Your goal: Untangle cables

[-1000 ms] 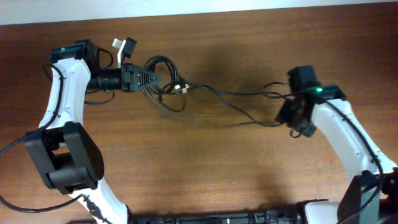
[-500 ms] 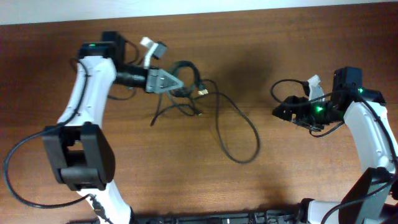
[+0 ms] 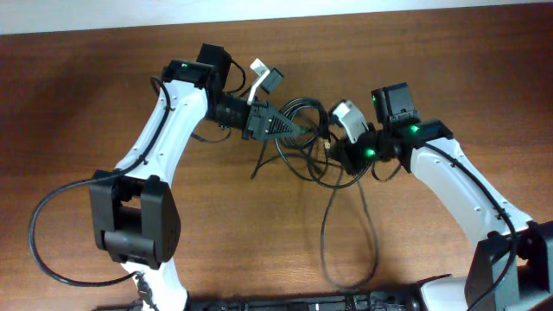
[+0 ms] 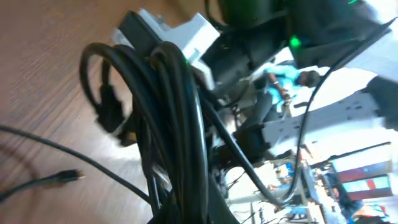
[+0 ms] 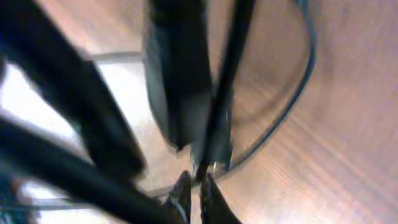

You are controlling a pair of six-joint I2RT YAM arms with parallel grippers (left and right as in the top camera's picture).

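The cables (image 3: 308,147) form a black knot of loops at mid-table, between my two grippers. One long loop (image 3: 326,233) trails from it toward the front edge. My left gripper (image 3: 296,130) comes in from the left and is shut on a thick bundle of the cables (image 4: 180,112), which runs down into its jaws (image 4: 189,214). A small metal-tipped plug (image 4: 65,178) lies loose on the wood. My right gripper (image 3: 337,157) presses in from the right. In the blurred right wrist view its fingertips (image 5: 194,183) are shut on nothing, close to one thin black cable (image 5: 227,74).
The brown wooden table (image 3: 86,104) ends at a pale strip along the far edge (image 3: 276,10). Both arm bases stand at the front edge, left (image 3: 130,233) and right (image 3: 510,268). The two wrists sit close together over the knot.
Both arms swung inward. The left gripper carried its bundle right to the centre. The right gripper let go of a cable at the right, then came in and is now shut, empty. The slack loop now hangs toward the front.
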